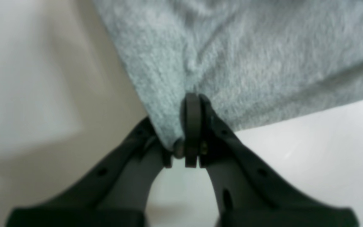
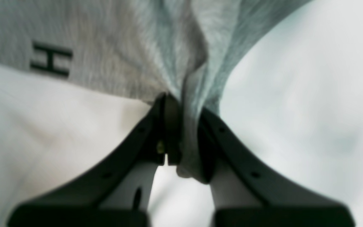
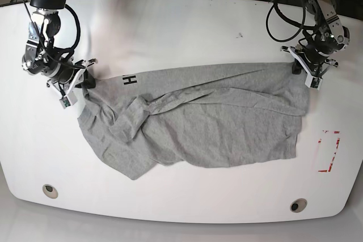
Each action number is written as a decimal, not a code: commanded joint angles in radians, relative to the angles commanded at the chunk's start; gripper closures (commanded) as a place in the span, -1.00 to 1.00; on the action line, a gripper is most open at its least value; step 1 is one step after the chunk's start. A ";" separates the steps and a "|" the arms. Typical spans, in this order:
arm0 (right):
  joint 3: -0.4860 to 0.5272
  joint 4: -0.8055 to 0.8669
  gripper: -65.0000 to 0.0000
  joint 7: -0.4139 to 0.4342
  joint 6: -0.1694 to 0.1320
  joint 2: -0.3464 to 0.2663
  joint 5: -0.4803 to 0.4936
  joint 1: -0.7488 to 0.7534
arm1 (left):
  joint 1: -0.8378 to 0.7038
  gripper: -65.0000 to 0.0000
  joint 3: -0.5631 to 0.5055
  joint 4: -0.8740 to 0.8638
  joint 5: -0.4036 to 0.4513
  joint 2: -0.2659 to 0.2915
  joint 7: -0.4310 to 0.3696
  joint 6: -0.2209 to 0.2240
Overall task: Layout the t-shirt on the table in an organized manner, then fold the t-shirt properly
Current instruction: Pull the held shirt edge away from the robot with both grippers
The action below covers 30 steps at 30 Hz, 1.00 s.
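Right wrist view shows you a black "H", apparently, on the t-shirt [image 2: 112, 50]; both the right gripper [image 2: 183, 132] and the left gripper [image 1: 193, 126] clench its cloth.

One heather-grey, wrinkled short-sleeved cotton t-shirt [image 3: 198, 117] lies on one large glossy white table with curved edges [image 3: 181, 26]. The shirt bears one small black printed letter mark [image 3: 129, 80]. Two black robot arms reach in, each ending in one gripper: the left gripper [image 3: 309, 73] and the right gripper [image 3: 79, 86], two in all. The tabletop has two round grey grommets, one at the near left [image 3: 50, 190] and one at the near right [image 3: 298, 204], and one red dashed rectangle mark [image 3: 329, 150].
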<state>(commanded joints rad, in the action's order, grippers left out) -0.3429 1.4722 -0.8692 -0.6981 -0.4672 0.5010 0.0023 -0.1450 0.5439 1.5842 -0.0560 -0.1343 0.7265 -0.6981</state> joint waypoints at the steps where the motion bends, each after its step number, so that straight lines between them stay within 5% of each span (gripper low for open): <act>1: -0.009 0.011 0.95 -0.008 0.000 -0.002 0.000 0.003 | -0.012 0.88 0.000 0.011 0.000 -0.003 0.000 0.000; 14: -0.005 0.017 0.95 -0.012 0.000 -0.078 0.000 0.052 | -0.072 0.88 0.003 0.043 -0.005 -0.121 0.000 0.000; 30: -0.003 0.060 0.95 -0.012 0.000 -0.051 0.003 0.206 | -0.098 0.88 -0.002 0.043 -0.005 -0.124 0.000 0.000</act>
<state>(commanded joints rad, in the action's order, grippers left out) -0.3460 1.5321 -0.8815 -0.6981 -0.5178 0.5040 0.2079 -0.2432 0.5424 1.6272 -0.0606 -0.2585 0.7265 -0.6981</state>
